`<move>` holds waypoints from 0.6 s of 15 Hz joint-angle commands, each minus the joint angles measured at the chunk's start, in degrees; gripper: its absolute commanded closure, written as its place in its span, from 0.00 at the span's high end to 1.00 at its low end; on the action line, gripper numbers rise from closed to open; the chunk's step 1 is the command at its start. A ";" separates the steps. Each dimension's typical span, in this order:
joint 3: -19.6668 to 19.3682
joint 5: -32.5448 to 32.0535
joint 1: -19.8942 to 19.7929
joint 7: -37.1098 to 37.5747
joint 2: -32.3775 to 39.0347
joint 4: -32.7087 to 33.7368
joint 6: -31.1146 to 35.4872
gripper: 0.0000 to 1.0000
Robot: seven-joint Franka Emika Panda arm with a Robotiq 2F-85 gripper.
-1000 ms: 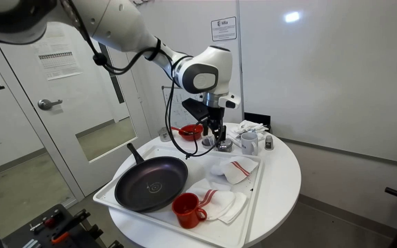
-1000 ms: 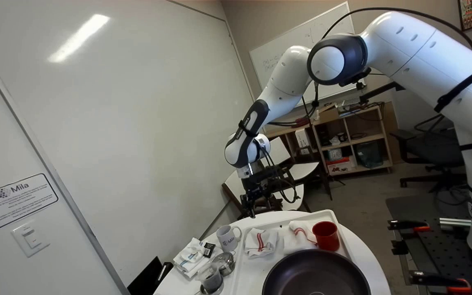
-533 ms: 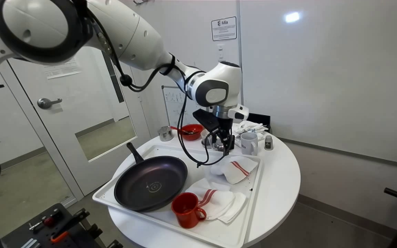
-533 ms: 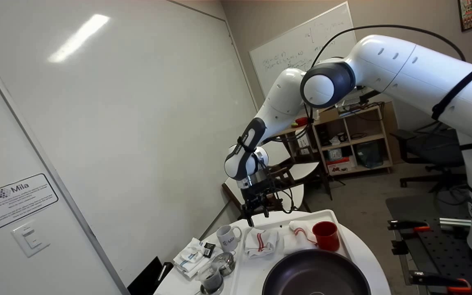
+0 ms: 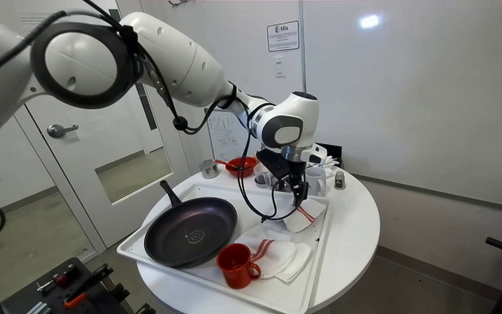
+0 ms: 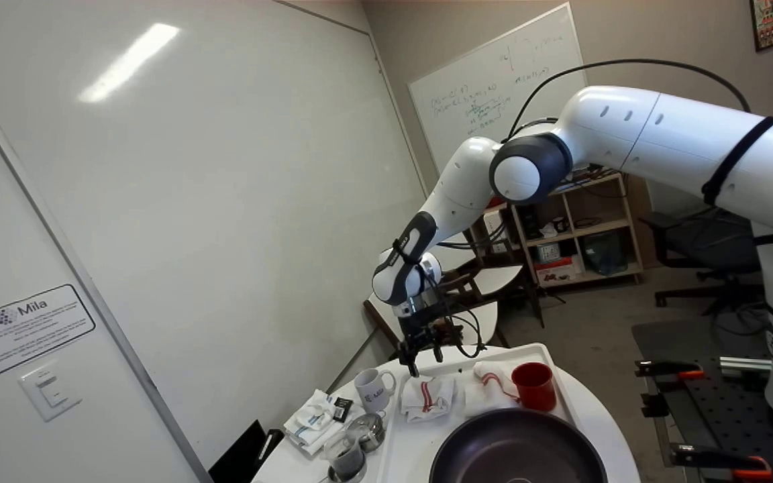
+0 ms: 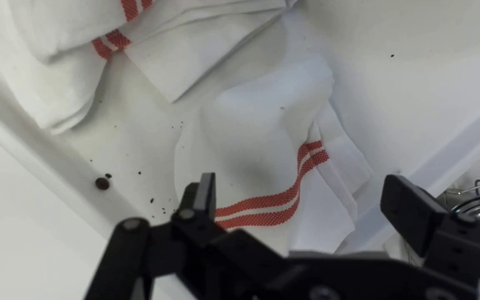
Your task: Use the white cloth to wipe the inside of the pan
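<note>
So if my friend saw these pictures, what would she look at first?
Probably the big white robot arm, bent over the round table with its gripper open above a red-striped white cloth. Then maybe the large black pan on the white tray, and the red mug beside it, looking extra bright next to so much white.

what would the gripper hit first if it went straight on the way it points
Most likely the striped white cloth below the open gripper, the one farther from the red mug. The tray rim lies close to one side, so it might get touched too; depth is unclear.
</note>
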 commanded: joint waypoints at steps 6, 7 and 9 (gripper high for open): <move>0.70 -0.65 -1.27 2.64 8.19 11.27 -7.38 1.00; 0.93 -0.19 -1.48 2.96 8.49 11.78 -7.56 1.00; 0.66 -0.80 -1.06 1.73 6.60 7.98 -5.34 1.00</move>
